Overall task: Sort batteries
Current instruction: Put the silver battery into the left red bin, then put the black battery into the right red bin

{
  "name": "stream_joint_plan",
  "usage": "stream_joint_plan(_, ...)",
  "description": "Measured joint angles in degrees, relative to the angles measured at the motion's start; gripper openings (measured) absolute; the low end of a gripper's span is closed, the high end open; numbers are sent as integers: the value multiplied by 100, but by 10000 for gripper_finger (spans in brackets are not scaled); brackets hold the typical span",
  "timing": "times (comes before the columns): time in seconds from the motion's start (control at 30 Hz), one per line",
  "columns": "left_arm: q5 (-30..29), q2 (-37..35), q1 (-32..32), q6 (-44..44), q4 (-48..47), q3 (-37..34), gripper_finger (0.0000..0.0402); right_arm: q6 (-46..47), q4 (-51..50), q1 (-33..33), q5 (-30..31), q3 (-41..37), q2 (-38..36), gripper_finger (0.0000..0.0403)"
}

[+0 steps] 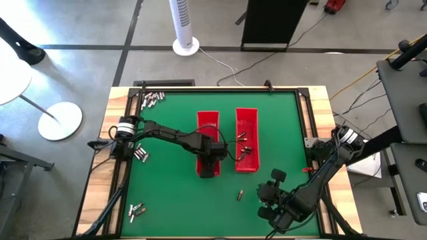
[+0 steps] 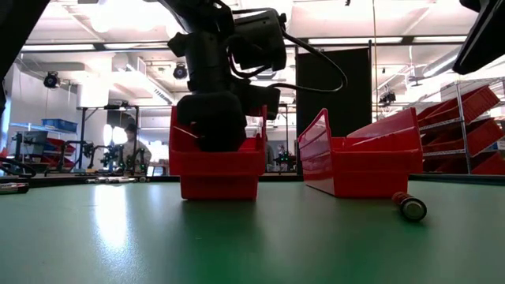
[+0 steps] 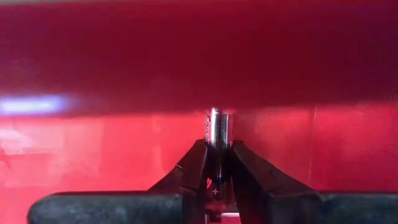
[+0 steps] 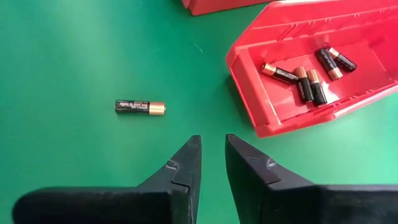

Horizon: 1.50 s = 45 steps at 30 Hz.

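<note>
Two long red trays stand side by side mid-table: the left tray (image 1: 207, 123) and the right tray (image 1: 247, 127). My left gripper (image 1: 211, 160) reaches down into the near end of the left tray (image 2: 217, 170) and is shut on a silvery battery (image 3: 219, 124). Several dark batteries with copper ends (image 4: 311, 78) lie on the floor of the right tray (image 4: 261, 118). One dark battery (image 4: 140, 107) lies on its side on the green mat in front of the trays (image 1: 239, 195). My right gripper (image 4: 212, 142) hangs above the mat beside it, open by a narrow gap and holding nothing. My left gripper pinches the silvery battery between its two fingers (image 3: 194, 158), which point down from above into the left tray. The battery lies along the fingers, and its free end (image 3: 219, 115) sticks out past their tips toward the red tray surface. Whether that end touches the tray, I cannot tell.
Loose groups of batteries lie on the mat at the far left corner (image 1: 152, 100), by the left arm's base (image 1: 140, 155) and at the near left (image 1: 137, 211). A raised frame (image 1: 303, 133) borders the green mat. People and shelves show in the room behind.
</note>
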Motion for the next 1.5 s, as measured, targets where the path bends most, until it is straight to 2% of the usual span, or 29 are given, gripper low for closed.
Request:
stream_joint_plan(0.13,-12,0,0,4,-4,1,39,2,1,0,0,0,0,63)
stream_joint_plan(0.27,-233,0,-7,13,-23,0,46,-3,36,0,58,-2,0,80)
stream_joint_plan(0.67,-313,-67,3,-50,-127,14,138,-935,841,-42,155,-54,33,147)
stream_joint_plan(0.8,-299,-83,-14,-52,-418,277,152,-1036,896,-76,186,-62,33,156)
stream_joint_plan(0.87,-297,-92,-28,-53,-638,461,155,-1158,993,-121,404,-94,40,158)
stream_joint_plan(1.0,-299,-93,-100,-79,-1226,936,155,-1913,1536,-328,550,-201,151,152)
stream_joint_plan(1.07,-299,-98,-180,-185,-1627,1200,155,-2348,1845,-478,337,-227,226,148)
stream_joint_plan(1.27,-298,-155,-598,-620,-2597,1716,155,-3233,2235,-923,-886,-197,418,150)
stream_joint_plan(1.4,-410,-462,-1031,-564,-2318,1522,155,-3691,2232,-1116,-1722,-192,499,165)
stream_joint_plan(1.5,-1023,-926,-1420,-672,-1678,1051,153,-3997,2283,-1226,-2225,-191,583,175)
